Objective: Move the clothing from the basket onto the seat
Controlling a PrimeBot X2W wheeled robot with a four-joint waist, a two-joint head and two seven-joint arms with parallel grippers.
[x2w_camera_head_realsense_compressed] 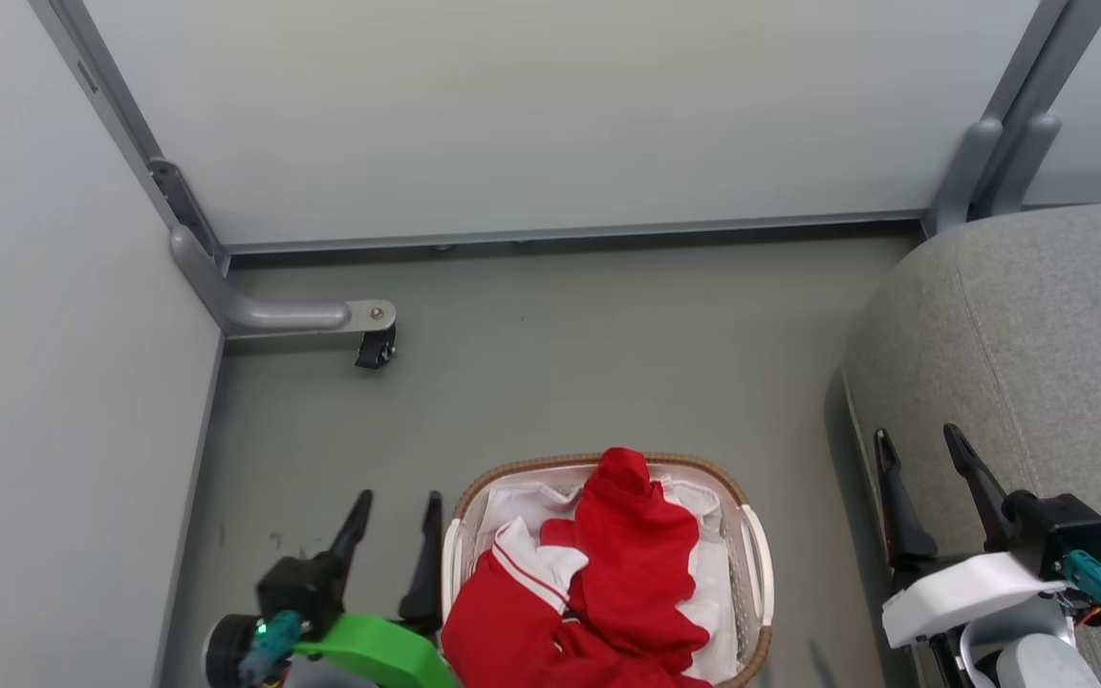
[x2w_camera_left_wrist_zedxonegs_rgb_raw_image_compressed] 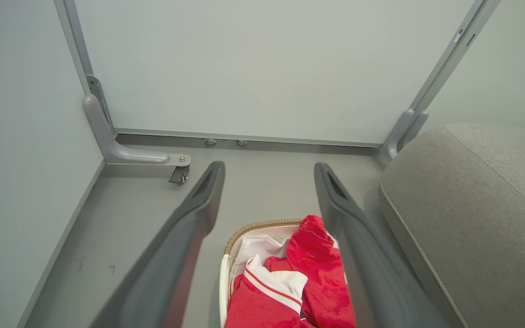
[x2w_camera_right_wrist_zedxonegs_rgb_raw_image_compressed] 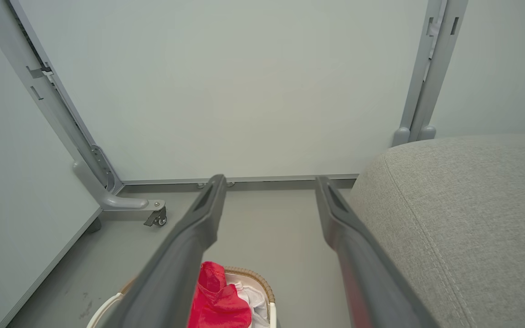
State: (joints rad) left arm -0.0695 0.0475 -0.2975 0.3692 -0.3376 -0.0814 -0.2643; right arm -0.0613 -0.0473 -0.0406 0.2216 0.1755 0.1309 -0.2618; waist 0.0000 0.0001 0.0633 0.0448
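The basket [x2w_camera_head_realsense_compressed: 758, 564], white with a brown woven rim, stands on the floor at the bottom centre. Red clothing [x2w_camera_head_realsense_compressed: 632, 554] is piled in it; one garment has white sleeve panels with thin stripes [x2w_camera_head_realsense_compressed: 531, 559]. The grey seat [x2w_camera_head_realsense_compressed: 1057, 363] rises at the right. My left gripper [x2w_camera_head_realsense_compressed: 396, 508] hangs open just left of the basket, holding nothing. My right gripper [x2w_camera_head_realsense_compressed: 918, 447] stands open at the seat's front edge, right of the basket. The left wrist view shows the clothing [x2w_camera_left_wrist_zedxonegs_rgb_raw_image_compressed: 317, 269] in the basket [x2w_camera_left_wrist_zedxonegs_rgb_raw_image_compressed: 255, 228] between open fingers [x2w_camera_left_wrist_zedxonegs_rgb_raw_image_compressed: 198, 200]. The right wrist view shows the clothing [x2w_camera_right_wrist_zedxonegs_rgb_raw_image_compressed: 214, 296] and the seat [x2w_camera_right_wrist_zedxonegs_rgb_raw_image_compressed: 463, 214].
Pale partition panels close the space behind and at the left. A grey metal foot with a black caster [x2w_camera_head_realsense_compressed: 374, 349] juts out from the left corner. Bare grey floor [x2w_camera_head_realsense_compressed: 589, 363] lies between the basket and the back panel.
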